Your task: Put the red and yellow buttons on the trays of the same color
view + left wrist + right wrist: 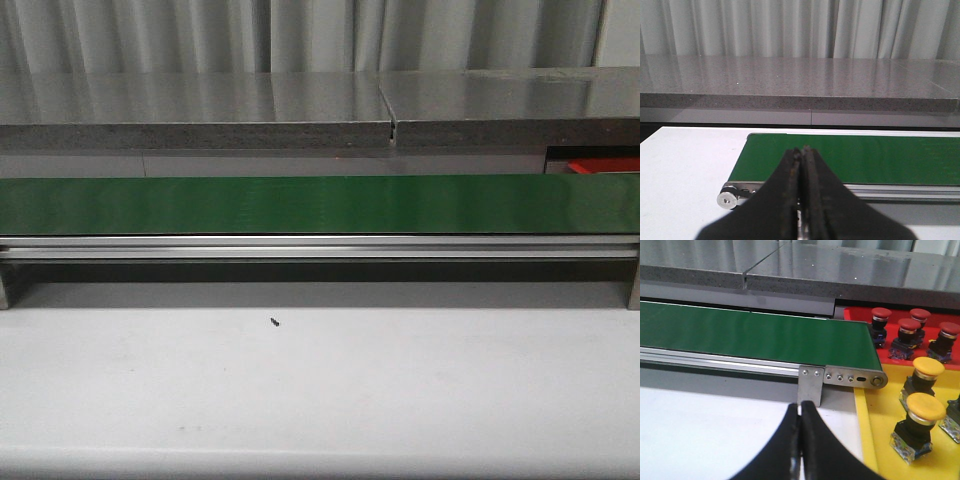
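Note:
Several red buttons (908, 326) stand on the red tray (854, 314) beyond the right end of the green conveyor belt (755, 335). Two yellow buttons (928, 367) (925, 407) stand on the yellow tray (875, 425) beside it. My right gripper (801, 407) is shut with nothing in it, over the white table just before the belt's end bracket. My left gripper (801, 150) is shut and empty too, in front of the belt's (865, 157) left end. In the front view the belt (300, 204) carries nothing, a strip of the red tray (605, 165) shows at far right, and neither gripper appears.
A grey stone ledge (200, 105) runs behind the belt, with curtains beyond it. The belt's roller (728, 199) sticks out at its left end and a metal bracket (810, 385) holds its right end. A small dark speck (274, 322) lies on the white table (320, 390).

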You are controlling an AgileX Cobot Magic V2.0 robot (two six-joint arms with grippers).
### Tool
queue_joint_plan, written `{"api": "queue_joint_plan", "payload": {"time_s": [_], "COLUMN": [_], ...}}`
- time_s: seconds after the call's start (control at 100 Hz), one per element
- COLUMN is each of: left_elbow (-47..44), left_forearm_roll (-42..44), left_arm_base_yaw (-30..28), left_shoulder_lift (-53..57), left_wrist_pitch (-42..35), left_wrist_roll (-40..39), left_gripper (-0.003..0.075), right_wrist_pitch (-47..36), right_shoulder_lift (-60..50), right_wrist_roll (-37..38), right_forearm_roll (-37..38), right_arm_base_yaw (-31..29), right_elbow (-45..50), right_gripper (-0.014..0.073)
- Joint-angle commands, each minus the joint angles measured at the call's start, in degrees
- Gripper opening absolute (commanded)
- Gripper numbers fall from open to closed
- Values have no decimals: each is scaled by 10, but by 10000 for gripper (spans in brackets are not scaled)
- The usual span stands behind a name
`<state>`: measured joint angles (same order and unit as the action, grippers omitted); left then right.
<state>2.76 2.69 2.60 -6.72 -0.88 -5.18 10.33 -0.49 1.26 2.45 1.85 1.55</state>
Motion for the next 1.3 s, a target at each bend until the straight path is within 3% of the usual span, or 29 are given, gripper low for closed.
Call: {"api": "queue_joint_plan", "payload": {"time_s": [0.0, 0.13, 1.29], "left_elbow": [-8, -33, -33], "left_forearm_roll": [2, 2, 17], "left_arm_base_yaw": [6, 6, 6], "left_shoulder_lift": [31, 92, 87], "left_wrist_pitch": [-51, -47, -41], "left_wrist_roll": [-7, -7, -7], "left_gripper": [-19, -19, -19], "right_wrist_pitch": [-48, -48, -48], "right_shoulder_lift": [-9, -9, -8], "right_wrist_roll": [-2, -2, -2], "right_forearm_roll": [0, 0, 0], "right_arm_base_yaw": [-4, -4, -4], "right_elbow": [0, 0, 0], "right_gripper": [-117, -117, -117]}}
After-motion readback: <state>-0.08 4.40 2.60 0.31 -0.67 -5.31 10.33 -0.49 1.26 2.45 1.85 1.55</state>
